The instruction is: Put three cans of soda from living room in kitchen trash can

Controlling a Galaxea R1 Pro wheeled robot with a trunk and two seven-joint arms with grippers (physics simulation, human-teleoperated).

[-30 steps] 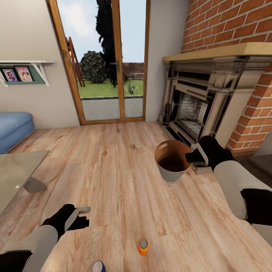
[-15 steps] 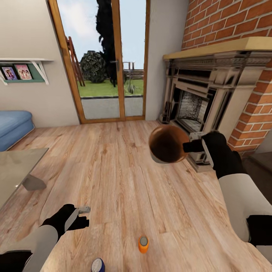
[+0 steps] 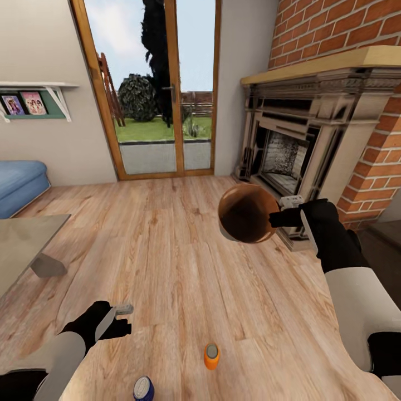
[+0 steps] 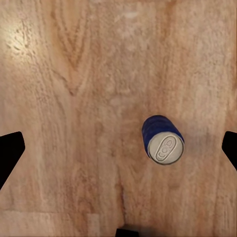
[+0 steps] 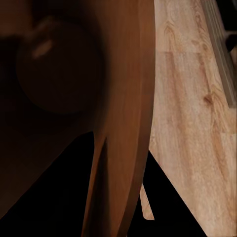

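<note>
Where planks run doorward: wood floor [image 3: 184,262], brick fireplace [image 3: 312,139], sofa [image 3: 19,186].

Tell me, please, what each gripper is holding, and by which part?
The right gripper holds the trash can by its rim, tipped in the air. The left gripper holds nothing.

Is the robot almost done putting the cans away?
Not yet. The right gripper holds the bin up off the floor, tipped toward the camera. The orange can and blue can stand on the floor. The left gripper is open above the blue one.
</note>
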